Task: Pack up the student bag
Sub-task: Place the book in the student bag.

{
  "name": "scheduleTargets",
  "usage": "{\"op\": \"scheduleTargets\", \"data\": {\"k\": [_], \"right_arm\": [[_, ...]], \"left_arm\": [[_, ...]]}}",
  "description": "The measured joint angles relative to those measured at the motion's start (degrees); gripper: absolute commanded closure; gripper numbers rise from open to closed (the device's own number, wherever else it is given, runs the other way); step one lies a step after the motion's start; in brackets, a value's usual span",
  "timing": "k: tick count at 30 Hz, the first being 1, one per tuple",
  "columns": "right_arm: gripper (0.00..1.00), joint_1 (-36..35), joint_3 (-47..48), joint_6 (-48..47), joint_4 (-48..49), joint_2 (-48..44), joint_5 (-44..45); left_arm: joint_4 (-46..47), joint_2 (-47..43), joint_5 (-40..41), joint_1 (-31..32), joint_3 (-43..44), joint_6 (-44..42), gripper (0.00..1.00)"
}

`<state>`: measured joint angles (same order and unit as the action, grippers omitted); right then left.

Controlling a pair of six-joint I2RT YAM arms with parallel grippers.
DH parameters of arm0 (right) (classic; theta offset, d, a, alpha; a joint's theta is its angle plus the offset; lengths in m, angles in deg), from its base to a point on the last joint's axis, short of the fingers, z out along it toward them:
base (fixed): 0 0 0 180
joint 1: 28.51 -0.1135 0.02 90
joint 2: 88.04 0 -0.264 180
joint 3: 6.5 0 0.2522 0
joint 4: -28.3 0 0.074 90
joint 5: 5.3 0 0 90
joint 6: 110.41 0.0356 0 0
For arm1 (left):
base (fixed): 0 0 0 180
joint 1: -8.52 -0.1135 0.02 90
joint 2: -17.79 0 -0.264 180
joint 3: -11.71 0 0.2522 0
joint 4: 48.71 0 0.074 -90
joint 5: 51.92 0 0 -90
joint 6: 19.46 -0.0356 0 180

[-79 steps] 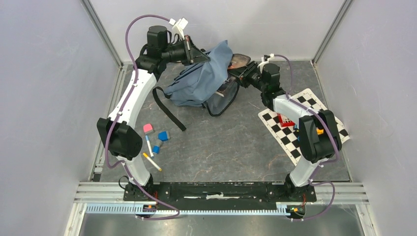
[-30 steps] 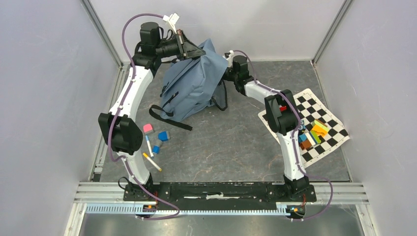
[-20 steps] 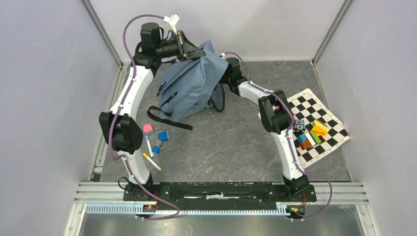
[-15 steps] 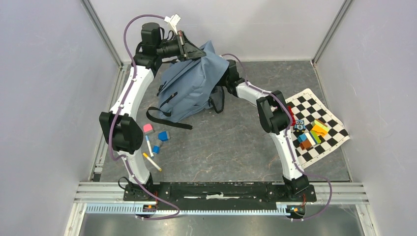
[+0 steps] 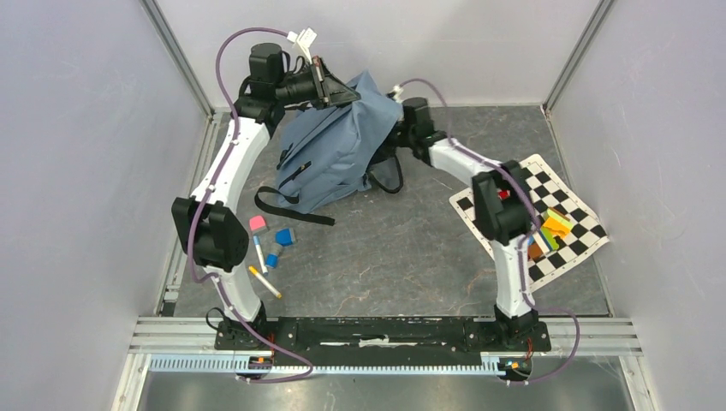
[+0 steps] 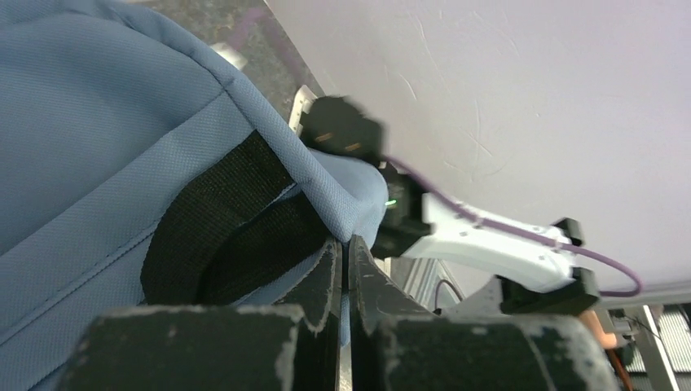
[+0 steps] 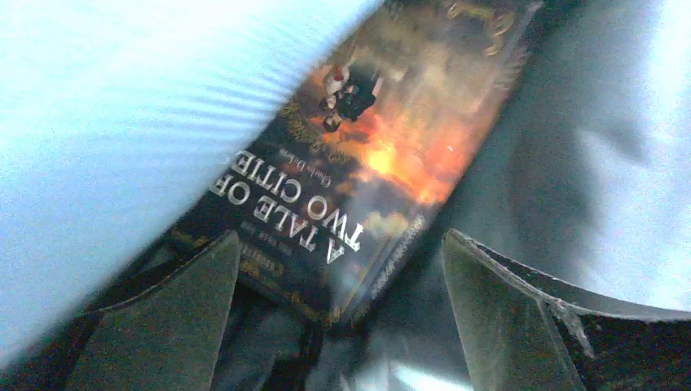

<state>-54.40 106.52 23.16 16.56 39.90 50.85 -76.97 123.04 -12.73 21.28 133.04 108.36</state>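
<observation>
The student bag point(image 5: 334, 158), grey-blue with black straps, stands propped at the back of the table. My left gripper point(image 5: 349, 97) is shut on its top fabric edge and holds it up; the left wrist view shows the jaws point(image 6: 346, 244) pinched flat on the blue cloth of the bag point(image 6: 98, 147). My right arm's wrist point(image 5: 417, 120) reaches into the bag's mouth, where its fingers are hidden from above. In the right wrist view the right gripper point(image 7: 341, 238) stands wide open inside the bag. A book titled "A Tale of Two Cities" point(image 7: 367, 163) lies free between its fingers.
A black strap point(image 5: 295, 205) trails in front of the bag. A pink eraser point(image 5: 257, 223), blue blocks point(image 5: 285, 236) and pens point(image 5: 264, 282) lie at the left. A checkered mat point(image 5: 561, 184) with coloured blocks point(image 5: 555, 226) is at the right.
The right gripper has opened and let go of the book inside the bag, and its arm has drawn back a little to the right. The left gripper keeps its hold.
</observation>
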Motion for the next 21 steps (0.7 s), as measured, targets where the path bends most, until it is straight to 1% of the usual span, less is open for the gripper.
{"op": "scheduleTargets", "data": {"k": [7,10,14,17,19,21], "right_arm": [[0.02,11.08,-14.34,-8.61,0.22,-20.48,5.77],[0.04,13.62,-21.97,-11.43,0.96,-28.15,8.59],[0.12,11.98,-33.16,-15.21,1.42,-36.61,10.56],[0.15,9.57,-41.51,-16.57,2.29,-42.99,11.17],[0.20,6.73,-45.83,-16.92,2.84,-47.21,12.87],[0.25,3.30,-47.58,-16.98,3.72,-49.75,14.56]], "left_arm": [[-0.15,-3.50,5.20,0.04,-4.00,-0.61,0.98],[0.04,-4.87,7.52,0.26,-6.14,-0.59,0.98],[0.13,-5.70,11.67,0.39,-8.41,-0.22,0.98],[0.11,-5.70,14.82,0.52,-9.33,0.63,0.98],[0.11,-5.70,16.70,0.57,-9.49,1.33,0.98],[0.15,-5.70,17.92,0.57,-9.49,1.79,0.98]]}}
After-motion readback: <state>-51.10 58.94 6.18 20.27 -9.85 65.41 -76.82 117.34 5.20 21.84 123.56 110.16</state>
